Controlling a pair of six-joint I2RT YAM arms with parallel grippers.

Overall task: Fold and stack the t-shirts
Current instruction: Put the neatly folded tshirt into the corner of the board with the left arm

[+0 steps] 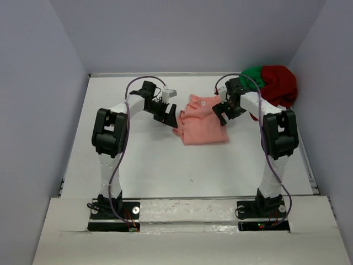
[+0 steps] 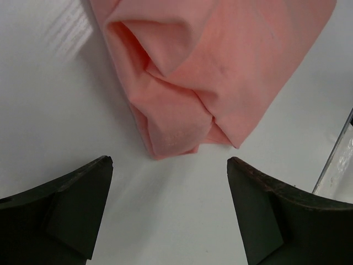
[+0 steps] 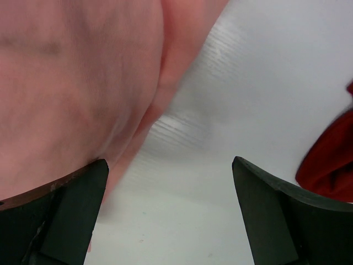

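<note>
Cloth lies between my two grippers: the salmon-pink t-shirt (image 1: 203, 128) sits mid-table as a rough, half-folded rectangle, its small white neck tag (image 1: 202, 103) showing near its far edge. My left gripper (image 1: 172, 118) hangs just off the shirt's left edge, jaws wide apart and holding nothing. In its wrist view a bunched, overlapping corner of the shirt lies just ahead of the fingertips. My right gripper (image 1: 221, 113) is at the shirt's right edge, jaws equally wide and empty, one finger over pink cloth. I judge the fold only partly done, so I should take that lumpy left corner low and catch all its layers at once. The right side should lift evenly with it so the rectangle doesn't skew. The dark red t-shirt (image 1: 280, 84) and green t-shirt (image 1: 252, 74) are heaped in the far right corner, close beside my right arm, so I'd keep that arm from dragging them. Bare table (image 1: 154, 171) on the near side and to the left gives room, while walls close off the far and side edges.
</note>
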